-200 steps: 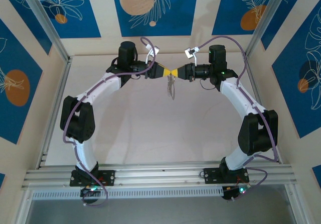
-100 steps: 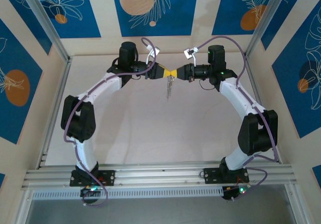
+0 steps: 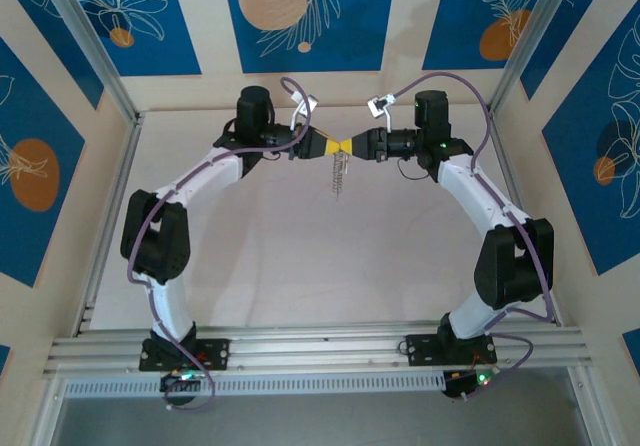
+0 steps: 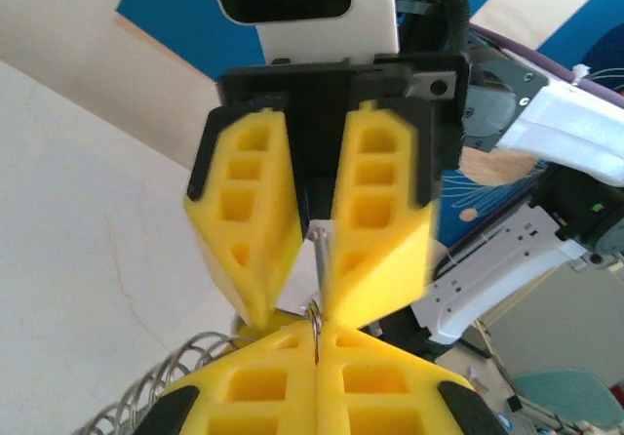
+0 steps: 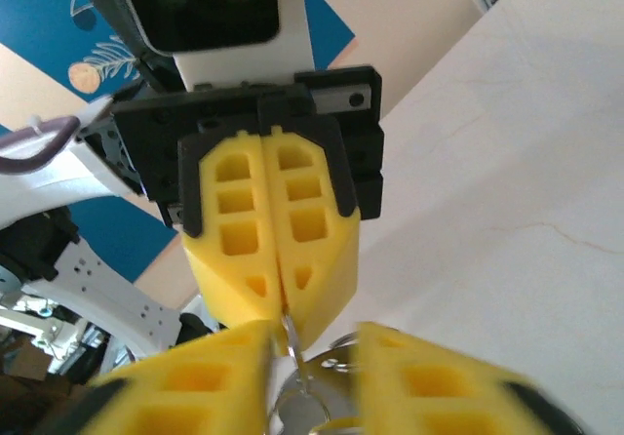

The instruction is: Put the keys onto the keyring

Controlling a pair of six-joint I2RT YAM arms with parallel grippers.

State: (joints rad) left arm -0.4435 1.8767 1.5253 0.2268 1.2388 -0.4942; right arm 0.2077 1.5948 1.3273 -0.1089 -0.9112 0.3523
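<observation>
My two yellow-fingered grippers meet tip to tip high above the middle of the table. The left gripper (image 3: 337,146) (image 4: 317,336) is shut on a thin grey wire, the keyring (image 4: 317,259), which stands edge-on between its pads. The right gripper (image 3: 350,146) (image 5: 314,345) is open, its blurred fingers on either side of that wire without pressing it. The keys (image 3: 340,178) hang in a short silvery string below the fingertips. They also appear as round metal pieces (image 5: 314,401) in the right wrist view, and several silvery loops (image 4: 146,401) curve off at the lower left of the left wrist view.
The pale tabletop (image 3: 300,256) lies far below both grippers. Metal frame posts (image 3: 85,56) and blue patterned panels (image 3: 300,16) close in the sides and back. A rail (image 3: 320,351) carries both arm bases at the near edge.
The right gripper has gone from shut to open, letting go of the wire. The left gripper stays shut. The hanging keys have swung slightly beneath the fingertips.
</observation>
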